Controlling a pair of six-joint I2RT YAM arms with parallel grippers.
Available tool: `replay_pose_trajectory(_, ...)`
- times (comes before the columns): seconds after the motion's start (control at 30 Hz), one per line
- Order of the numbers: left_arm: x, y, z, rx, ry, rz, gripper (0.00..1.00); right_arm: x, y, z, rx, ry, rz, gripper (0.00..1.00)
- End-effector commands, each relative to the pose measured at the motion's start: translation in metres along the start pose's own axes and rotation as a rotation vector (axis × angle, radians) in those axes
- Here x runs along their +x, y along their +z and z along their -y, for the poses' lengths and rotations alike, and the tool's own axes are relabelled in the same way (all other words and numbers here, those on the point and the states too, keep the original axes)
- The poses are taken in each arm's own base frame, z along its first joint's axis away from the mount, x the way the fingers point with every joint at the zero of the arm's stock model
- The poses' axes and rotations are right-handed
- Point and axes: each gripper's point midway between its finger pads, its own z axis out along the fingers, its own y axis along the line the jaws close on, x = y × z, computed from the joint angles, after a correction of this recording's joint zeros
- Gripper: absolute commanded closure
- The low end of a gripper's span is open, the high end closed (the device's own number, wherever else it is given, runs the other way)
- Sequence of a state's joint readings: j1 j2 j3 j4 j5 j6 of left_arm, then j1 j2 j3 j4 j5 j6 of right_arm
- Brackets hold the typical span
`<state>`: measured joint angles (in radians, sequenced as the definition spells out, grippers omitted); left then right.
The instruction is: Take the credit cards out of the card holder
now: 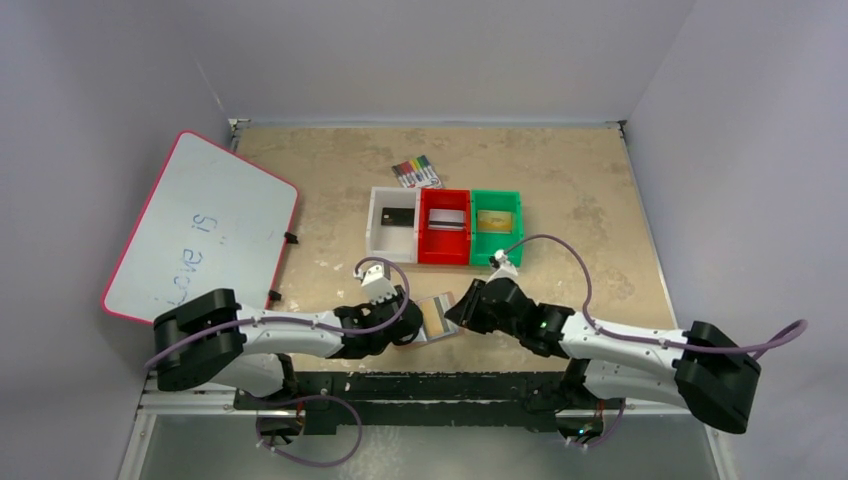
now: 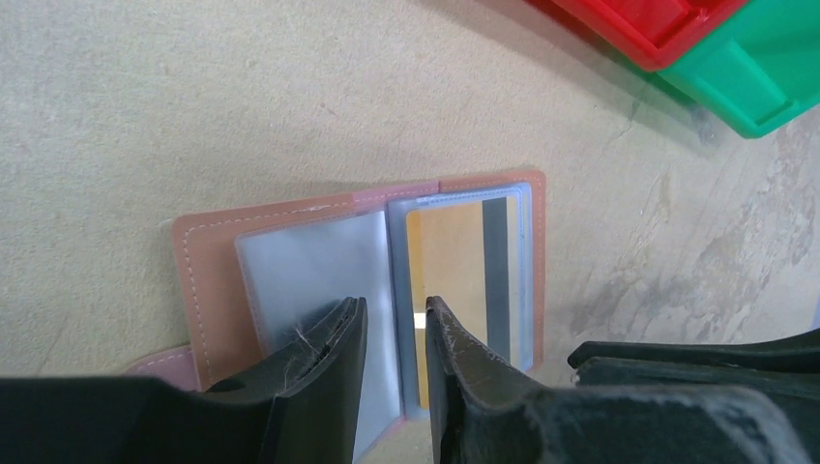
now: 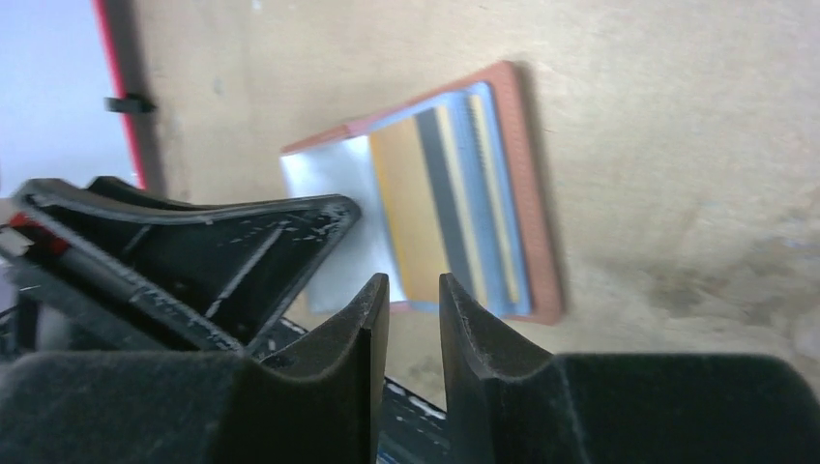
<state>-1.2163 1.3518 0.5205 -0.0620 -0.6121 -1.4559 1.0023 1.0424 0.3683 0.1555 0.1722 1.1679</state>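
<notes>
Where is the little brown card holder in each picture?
Top external: the card holder lies open, low in the middle, nearer the camera than the red bin.
Left wrist: in the middle of the picture, lying open.
Right wrist: upper middle, tilted.
Shared landmark: the gold card with a dark stripe in its pocket, plain in both wrist views.

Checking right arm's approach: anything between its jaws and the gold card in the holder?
Nothing loose. Only the clear pocket of the card holder covers the gold card; the left gripper is over the holder's left part.
</notes>
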Motion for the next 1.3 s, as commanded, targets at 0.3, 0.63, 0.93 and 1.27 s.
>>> replay_pose_trajectory(0.3,0.007,0.002,0.018,0.051,0.009,-0.037,0.7,-0.014,0.014,0.005,0.124,-0.152,-0.027,0.74)
replay_pose_trajectory(0.63,0.01,0.005,0.016,0.04,0.023,-0.047,0.7,-0.01,0.026,0.007,0.07,-0.181,-0.089,0.76)
replay_pose_trajectory(0.93,0.012,0.008,0.011,0.03,0.023,-0.042,0.7,0.001,0.034,0.023,0.099,-0.201,-0.13,0.81)
replay_pose_trajectory(1.27,0.017,0.012,0.009,0.028,0.052,-0.053,0.7,0.015,0.038,0.036,0.121,-0.172,-0.172,0.84)
